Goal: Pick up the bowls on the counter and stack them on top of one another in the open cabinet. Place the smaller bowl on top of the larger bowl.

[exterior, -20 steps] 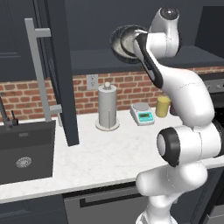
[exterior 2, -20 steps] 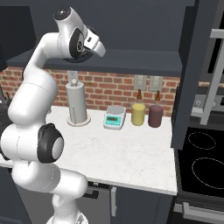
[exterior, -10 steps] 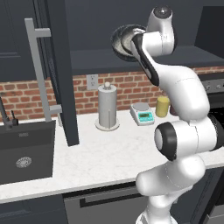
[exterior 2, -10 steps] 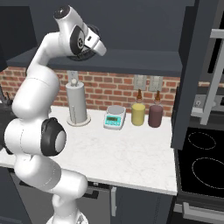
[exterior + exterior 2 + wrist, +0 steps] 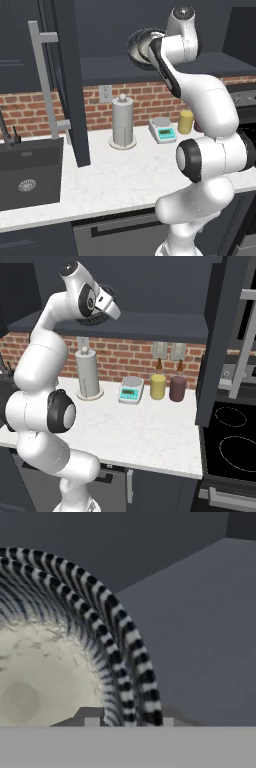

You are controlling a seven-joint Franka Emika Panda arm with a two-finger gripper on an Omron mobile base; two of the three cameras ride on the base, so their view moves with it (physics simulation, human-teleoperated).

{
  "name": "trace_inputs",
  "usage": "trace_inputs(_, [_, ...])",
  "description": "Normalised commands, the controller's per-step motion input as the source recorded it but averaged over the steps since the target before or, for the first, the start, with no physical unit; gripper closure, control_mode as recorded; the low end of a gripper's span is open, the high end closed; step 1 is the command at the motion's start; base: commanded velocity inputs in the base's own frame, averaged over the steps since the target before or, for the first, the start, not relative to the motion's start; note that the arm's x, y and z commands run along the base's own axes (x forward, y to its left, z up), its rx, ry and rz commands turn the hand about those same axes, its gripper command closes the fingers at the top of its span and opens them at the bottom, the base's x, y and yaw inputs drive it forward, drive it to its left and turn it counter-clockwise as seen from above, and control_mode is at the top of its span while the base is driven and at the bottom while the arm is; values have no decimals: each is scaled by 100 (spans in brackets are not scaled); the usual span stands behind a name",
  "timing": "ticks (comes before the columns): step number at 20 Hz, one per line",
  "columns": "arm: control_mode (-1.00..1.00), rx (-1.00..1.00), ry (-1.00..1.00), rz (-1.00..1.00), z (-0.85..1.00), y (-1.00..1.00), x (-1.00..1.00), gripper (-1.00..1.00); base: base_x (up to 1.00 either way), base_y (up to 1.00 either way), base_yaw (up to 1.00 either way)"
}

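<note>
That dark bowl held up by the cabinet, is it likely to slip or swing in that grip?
The bowl looks rigid, so it shouldn't flex. The gripper pinches only its rim while it hangs tilted, so it may pivot or slip.

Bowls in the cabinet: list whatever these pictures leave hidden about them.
- Left base view: the arm covers the right side of the bowl; whether another sits beneath it cannot be told.
- Hand view: the striped rims are cut off by the edges; whether the gripper clamps them is unclear.
</note>
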Motion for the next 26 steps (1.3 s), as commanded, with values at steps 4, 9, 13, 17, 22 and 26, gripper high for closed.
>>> trace_inputs(4, [-100,0,0,0,0,0,0,-100,0,0,0])
trace_inputs(9, [-100,0,0,0,0,0,0,-100,0,0,0])
trace_inputs(13, [-100,0,0,0,3,0,-3,-100,0,0,0])
trace_inputs(17, [-100,0,-4,2,26,0,-63,-100,0,0,0])
trace_inputs(22, [-100,0,-7,13,4,2,-87,-100,0,0,0])
trace_inputs(26, [-100,-1,-7,12,0,0,-95,-100,0,0,0])
